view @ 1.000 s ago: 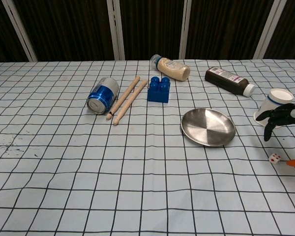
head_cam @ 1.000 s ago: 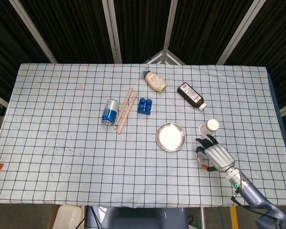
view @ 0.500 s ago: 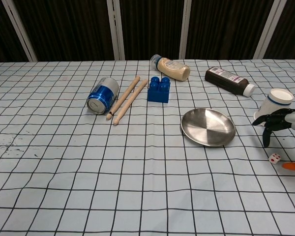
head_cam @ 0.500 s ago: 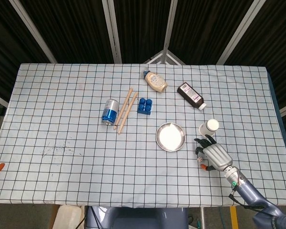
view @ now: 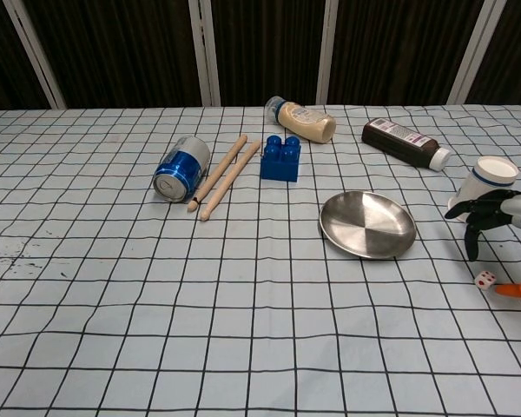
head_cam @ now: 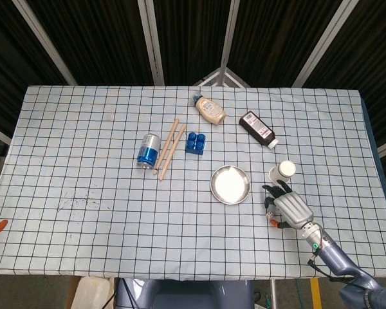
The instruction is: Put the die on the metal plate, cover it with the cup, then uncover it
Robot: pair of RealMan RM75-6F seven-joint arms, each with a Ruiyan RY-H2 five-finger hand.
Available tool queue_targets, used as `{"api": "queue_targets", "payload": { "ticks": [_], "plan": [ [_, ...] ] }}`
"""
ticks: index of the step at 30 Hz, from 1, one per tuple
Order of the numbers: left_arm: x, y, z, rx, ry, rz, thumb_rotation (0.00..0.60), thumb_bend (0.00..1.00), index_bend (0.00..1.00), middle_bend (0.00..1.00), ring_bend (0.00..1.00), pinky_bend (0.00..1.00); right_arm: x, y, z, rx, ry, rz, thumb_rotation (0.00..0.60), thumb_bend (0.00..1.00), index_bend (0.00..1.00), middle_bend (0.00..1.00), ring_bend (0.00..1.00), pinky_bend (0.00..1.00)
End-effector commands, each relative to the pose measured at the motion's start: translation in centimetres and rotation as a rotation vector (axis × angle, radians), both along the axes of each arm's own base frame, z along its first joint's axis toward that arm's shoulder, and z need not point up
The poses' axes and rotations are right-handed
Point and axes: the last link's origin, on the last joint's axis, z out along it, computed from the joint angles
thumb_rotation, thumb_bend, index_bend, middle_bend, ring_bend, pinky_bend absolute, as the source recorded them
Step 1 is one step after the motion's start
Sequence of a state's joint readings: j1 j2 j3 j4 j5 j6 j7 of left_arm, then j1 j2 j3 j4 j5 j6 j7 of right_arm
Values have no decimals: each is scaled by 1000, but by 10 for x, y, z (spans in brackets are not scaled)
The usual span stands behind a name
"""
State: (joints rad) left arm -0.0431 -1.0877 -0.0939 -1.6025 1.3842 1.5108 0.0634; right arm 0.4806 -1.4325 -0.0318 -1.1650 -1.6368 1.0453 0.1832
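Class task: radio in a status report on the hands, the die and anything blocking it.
Right hand open, fingers spread above the small white die; left hand barely in view. Die on the cloth, not yet gripped. Round metal plate bare; white paper cup stands just behind the hand.

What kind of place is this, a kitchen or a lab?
Likely a robot test lab: a checked tablecloth carries unrelated props, a can, a toy block and a die, before black curtains, with a robot hand reaching in.

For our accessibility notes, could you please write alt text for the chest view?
The right robot hand hovers open over a small die on the checked tablecloth, beside a paper cup and right of an empty metal plate. Behind lie a blue can, two wooden sticks, a blue block and two bottles.
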Motion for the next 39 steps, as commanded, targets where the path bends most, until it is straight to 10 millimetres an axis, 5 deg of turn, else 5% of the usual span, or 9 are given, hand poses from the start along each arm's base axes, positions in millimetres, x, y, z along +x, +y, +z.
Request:
{"api": "queue_targets", "payload": {
  "ticks": [1,39],
  "plan": [
    [0,0,0,2,1,1,600,130,125,0,0,63,0,0,-1,0,0,1,600,265,468,146,186,36],
    [0,2,-6,-14,24,14,600,129,128,0,0,63,-7,-5,-7,1,-2,-7,600,339,524,164,202,45]
  ]
}}
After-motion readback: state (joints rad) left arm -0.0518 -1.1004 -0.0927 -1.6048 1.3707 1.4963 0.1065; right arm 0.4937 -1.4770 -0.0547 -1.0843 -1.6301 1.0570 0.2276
